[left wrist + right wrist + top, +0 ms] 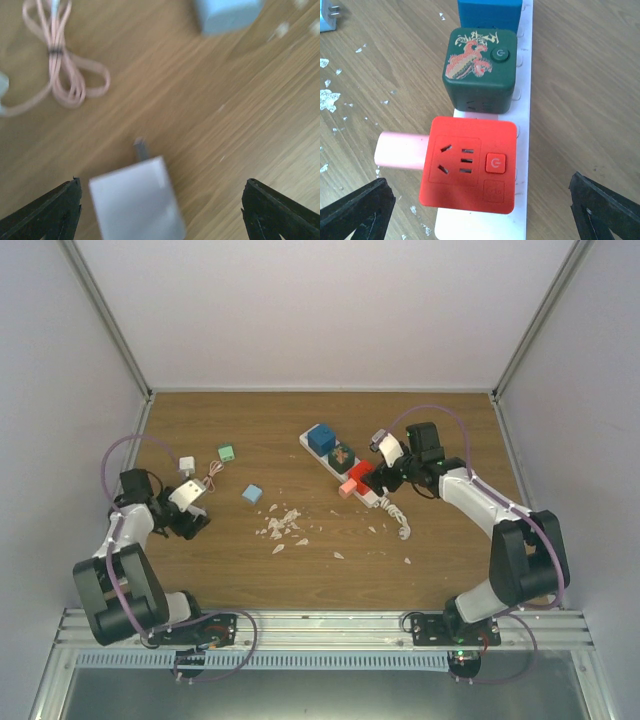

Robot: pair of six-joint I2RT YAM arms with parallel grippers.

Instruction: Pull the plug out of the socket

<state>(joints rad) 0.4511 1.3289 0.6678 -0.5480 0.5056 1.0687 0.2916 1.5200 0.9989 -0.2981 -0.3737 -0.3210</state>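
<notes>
Top, left-wrist and right-wrist views. The socket (372,497), a long white strip, lies diagonally on the wooden counter (450,560), right of centre, with its white cord (398,518) coiled at the near end. Seated on it in a row are a blue cube (490,12), a dark green cube (479,70) bearing a red dragon figure, and a red cube plug (467,165) nearest the cord. A pink plug (400,150) projects from the left side of the red cube plug. The right claw (480,200) is released, its fingers spread wide on either side of the red cube plug and apart from it. The left claw (161,200), also released, stands over a loose white plug (137,205) on the counter, well apart from the socket; this view is blurred. Beyond the white plug lie a bundled pink cable (65,75) and a light blue block (227,15)
</notes>
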